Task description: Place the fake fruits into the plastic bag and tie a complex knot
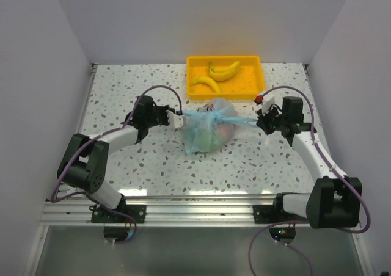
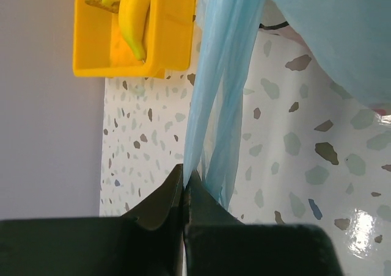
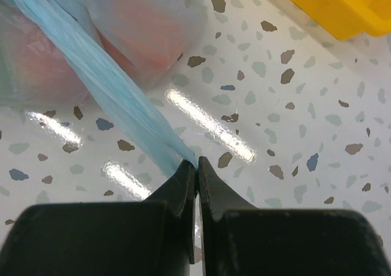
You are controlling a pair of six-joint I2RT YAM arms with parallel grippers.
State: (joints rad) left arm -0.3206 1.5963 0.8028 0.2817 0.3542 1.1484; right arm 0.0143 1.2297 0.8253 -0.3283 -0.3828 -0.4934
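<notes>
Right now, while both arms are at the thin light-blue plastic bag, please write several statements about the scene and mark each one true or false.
1. The left gripper is shut on the thin light-blue plastic bag. True.
2. The yellow rectangular plastic tray is empty. False: two curved yellow bananas lie in it.
3. The right gripper hangs open above the bag. False: it is shut on the bag's film too.
4. The bag rests on the speckled white table between the two grippers. True.
</notes>
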